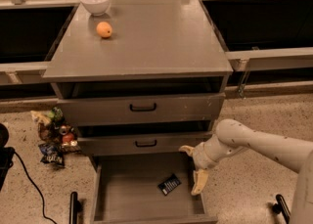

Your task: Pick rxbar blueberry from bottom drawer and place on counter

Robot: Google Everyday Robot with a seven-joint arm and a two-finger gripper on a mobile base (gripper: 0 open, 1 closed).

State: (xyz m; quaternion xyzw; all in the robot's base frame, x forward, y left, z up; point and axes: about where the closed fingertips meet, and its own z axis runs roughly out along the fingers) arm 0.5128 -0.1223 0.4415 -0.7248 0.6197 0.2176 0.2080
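The table (146,47) is plain smooth grey, and the inside of the bottom drawer (127,189) is the same grey. The rxbar blueberry (169,184) is dark navy to black with white lines of print. The hand (193,165), just right of the bar at the drawer's right wall, has cream-yellow fingers (199,183), spread apart, on a white arm (259,145). The orange (103,29) is orange, the bowl (95,2) white, the floor (254,120) speckled beige, and the upper drawer handles (143,107) black.

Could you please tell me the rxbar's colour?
Rxbar: dark navy, white print, camera view; pincer open beside it.
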